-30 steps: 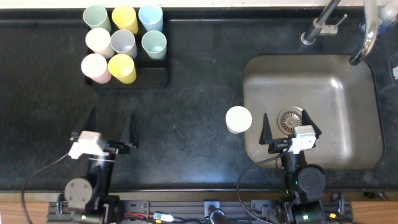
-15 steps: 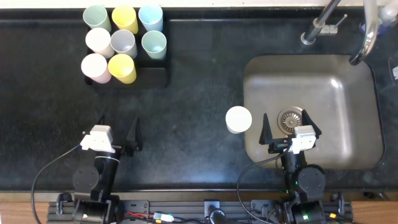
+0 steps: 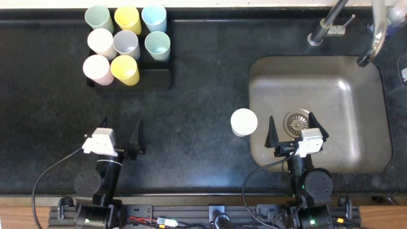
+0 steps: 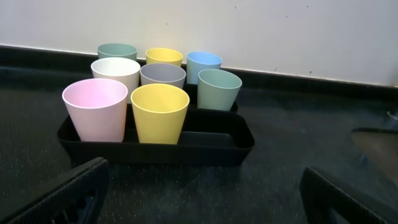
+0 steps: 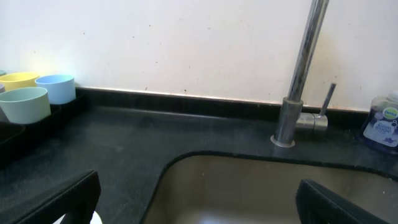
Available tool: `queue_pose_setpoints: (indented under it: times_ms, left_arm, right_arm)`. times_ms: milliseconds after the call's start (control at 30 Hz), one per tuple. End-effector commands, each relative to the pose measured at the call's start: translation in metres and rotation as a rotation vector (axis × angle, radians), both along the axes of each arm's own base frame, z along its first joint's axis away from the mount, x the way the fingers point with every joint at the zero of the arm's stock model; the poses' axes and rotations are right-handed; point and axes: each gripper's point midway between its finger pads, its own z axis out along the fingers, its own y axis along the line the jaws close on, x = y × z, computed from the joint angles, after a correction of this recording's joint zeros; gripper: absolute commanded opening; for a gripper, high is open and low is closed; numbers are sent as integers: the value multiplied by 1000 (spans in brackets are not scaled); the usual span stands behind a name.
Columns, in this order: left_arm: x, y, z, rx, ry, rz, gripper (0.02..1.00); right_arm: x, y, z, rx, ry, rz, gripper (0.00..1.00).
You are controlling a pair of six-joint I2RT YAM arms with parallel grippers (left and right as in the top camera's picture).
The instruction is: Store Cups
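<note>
L tool (image 3: 121,132) & R tool (image 3: 294,129) both released; white cup (image 3: 244,122) on surface (image 3: 191,114) by sink (image 3: 343,83); 8 cups (image 3: 126,44) in tray (image 3: 159,79).

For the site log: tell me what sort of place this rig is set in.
Probably a kitchen counter: a steel sink with a tap set into a dark worktop, and a tray of coloured cups.

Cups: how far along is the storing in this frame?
Done: eight cups stand in the black tray, with one corner slot free. In hand: nothing. The left pincer and the right pincer are both open and hold no cup. Left: the white cup on the counter beside the sink has yet to go into that slot.
</note>
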Motion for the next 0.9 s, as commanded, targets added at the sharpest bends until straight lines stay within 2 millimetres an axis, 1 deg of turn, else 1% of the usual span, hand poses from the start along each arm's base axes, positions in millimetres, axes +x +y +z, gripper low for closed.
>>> queue_pose_setpoints:
  times_ms: [33, 467, 567, 633, 767, 833, 900]
  left_arm:
    - [-1, -1, 1, 16, -9, -12, 1000]
    - [-1, -1, 1, 16, -9, -12, 1000]
    - [-1, -1, 1, 16, -9, -12, 1000]
    - [-1, -1, 1, 16, -9, -12, 1000]
    - [-1, -1, 1, 16, -9, -12, 1000]
    - [-1, -1, 1, 16, -9, -12, 1000]
    - [-1, -1, 1, 16, -9, -12, 1000]
  right_arm:
    - [0, 0, -3, 0, -2, 0, 998]
    - [0, 1, -3, 0, -2, 2, 998]
    - [0, 0, -3, 37, 7, -1, 998]
    - [-2, -2, -1, 63, 44, -15, 998]
    - [-9, -7, 12, 51, 178, -43, 998]
    - [-9, -7, 26, 39, 242, -45, 998]
    - [-6, -6, 46, 31, 281, -44, 996]
